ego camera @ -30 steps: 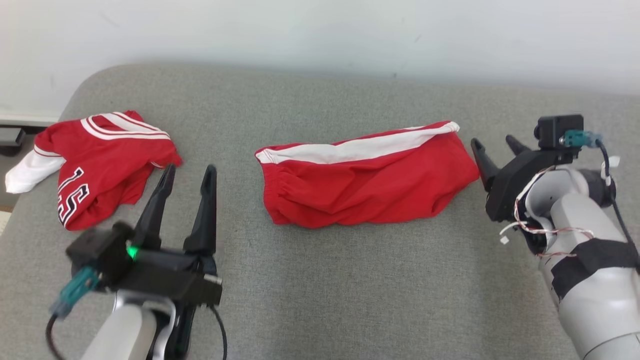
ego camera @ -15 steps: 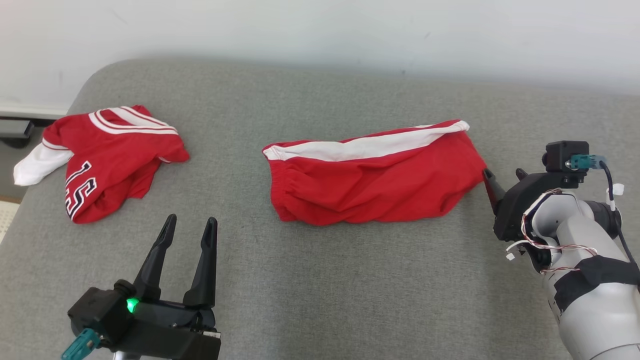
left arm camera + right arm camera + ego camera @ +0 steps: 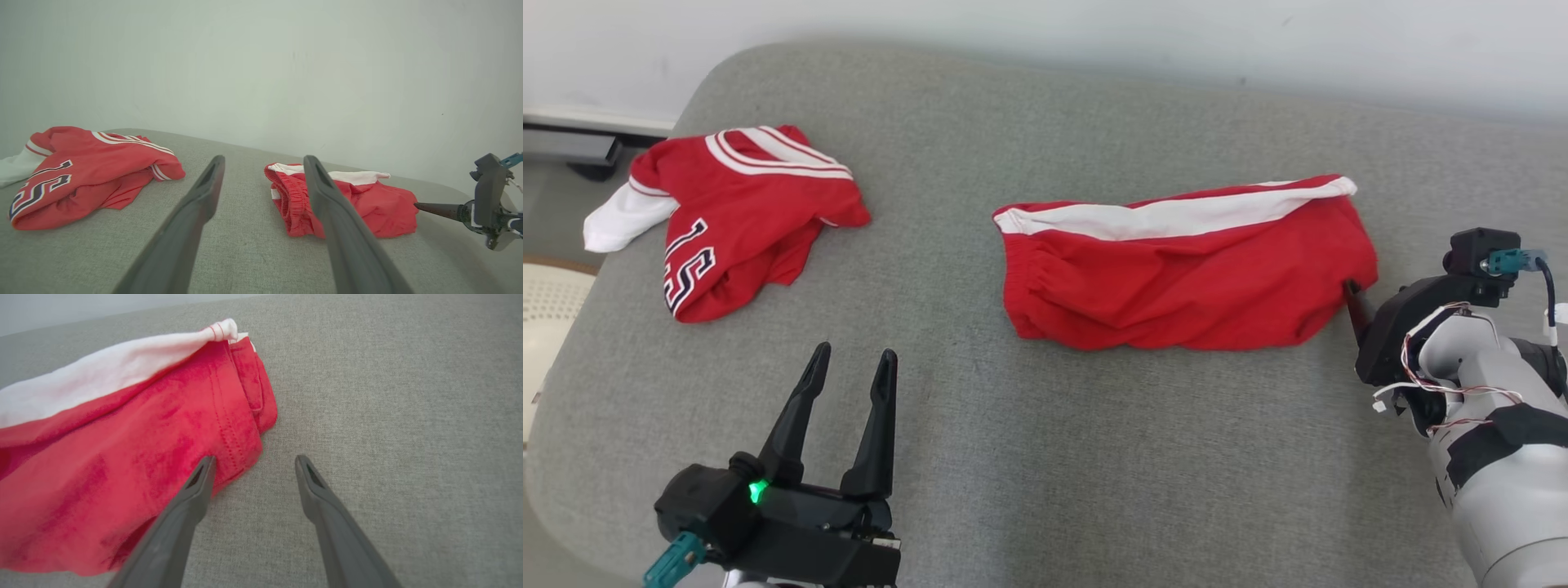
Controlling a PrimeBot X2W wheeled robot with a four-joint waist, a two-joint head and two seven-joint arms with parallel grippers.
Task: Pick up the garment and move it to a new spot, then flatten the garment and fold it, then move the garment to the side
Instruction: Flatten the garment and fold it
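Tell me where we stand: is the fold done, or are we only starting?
Only starting, apparently: the red shorts lie as a long doubled-over bundle on the grey cushion, still wrinkled. In hand: the right gripper, open, sits at their hem corner, one fingertip over the fabric edge, nothing gripped; the left gripper hangs open, apart. Left: grip, flatten, fold, move them aside. The red jersey lies crumpled.

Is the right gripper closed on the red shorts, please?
No, the right gripper stands open, one fingertip at the hem of the red shorts and the other over the grey cushion.
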